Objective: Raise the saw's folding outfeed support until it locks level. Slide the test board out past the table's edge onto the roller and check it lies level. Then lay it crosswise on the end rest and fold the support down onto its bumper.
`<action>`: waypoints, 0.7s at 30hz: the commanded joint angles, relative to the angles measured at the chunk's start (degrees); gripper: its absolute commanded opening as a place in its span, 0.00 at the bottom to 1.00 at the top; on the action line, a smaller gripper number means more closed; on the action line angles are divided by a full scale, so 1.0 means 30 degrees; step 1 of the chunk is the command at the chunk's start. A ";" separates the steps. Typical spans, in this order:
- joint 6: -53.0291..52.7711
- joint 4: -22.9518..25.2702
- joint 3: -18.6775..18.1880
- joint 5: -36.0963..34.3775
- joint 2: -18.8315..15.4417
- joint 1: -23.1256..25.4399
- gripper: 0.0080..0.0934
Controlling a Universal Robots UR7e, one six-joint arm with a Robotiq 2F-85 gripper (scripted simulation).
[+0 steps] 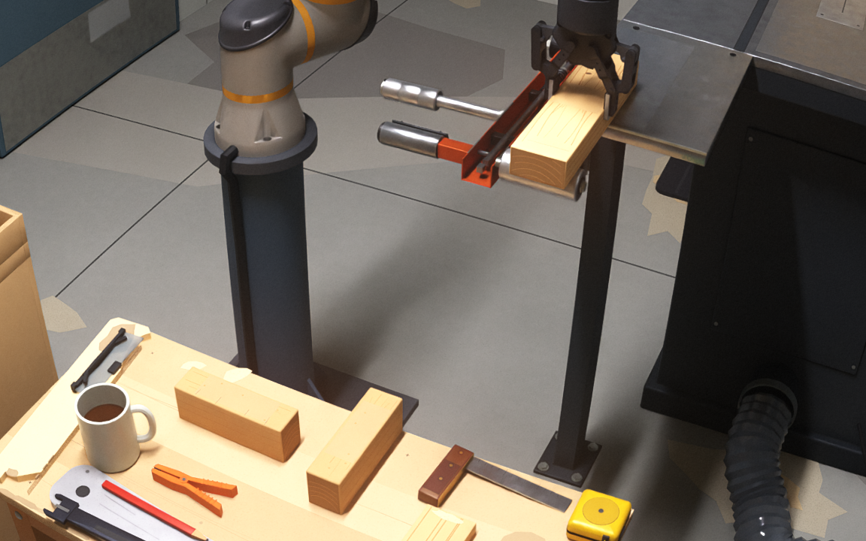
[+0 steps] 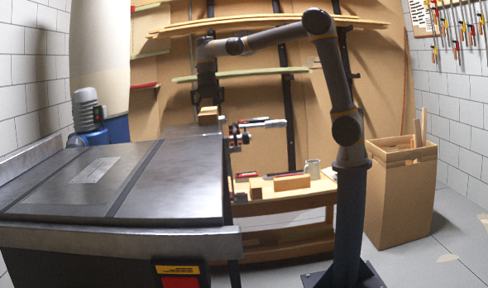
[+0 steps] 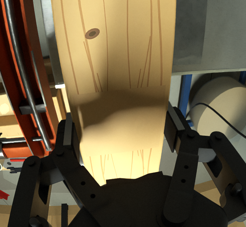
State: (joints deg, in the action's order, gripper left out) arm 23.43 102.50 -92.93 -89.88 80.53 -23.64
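The test board (image 1: 561,128) (image 2: 207,115) (image 3: 114,73), a pale wooden block with a knot, is gripped across its width by my gripper (image 1: 584,74) (image 2: 206,98) (image 3: 118,130) near its table end. The board reaches out past the saw table's edge (image 1: 658,145). Its outer end lies on the roller (image 1: 544,183) of the raised outfeed support. The orange support frame (image 1: 500,138) (image 3: 25,84) runs alongside the board. Two steel handles (image 1: 416,94) stick out from the frame toward the arm's pedestal. My gripper hides the board's near end in the wrist camera.
A cardboard bin (image 2: 400,186) stands by the arm's pedestal (image 1: 265,269). A workbench (image 1: 275,444) holds two wood blocks, a mug (image 1: 108,426), a saw, a clamp, a square and a tape measure. A steel post (image 1: 588,316) stands under the support. A dust hose (image 1: 756,464) leaves the saw cabinet.
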 commanded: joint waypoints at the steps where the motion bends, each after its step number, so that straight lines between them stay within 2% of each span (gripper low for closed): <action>1: 0.0003 0.0015 -0.0005 -0.0039 -0.0010 -0.0013 0.28; 21: 0.0003 0.0015 -0.0005 -0.0039 -0.0010 -0.0013 0.75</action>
State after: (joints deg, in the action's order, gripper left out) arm 23.43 102.50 -92.93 -89.88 80.53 -23.64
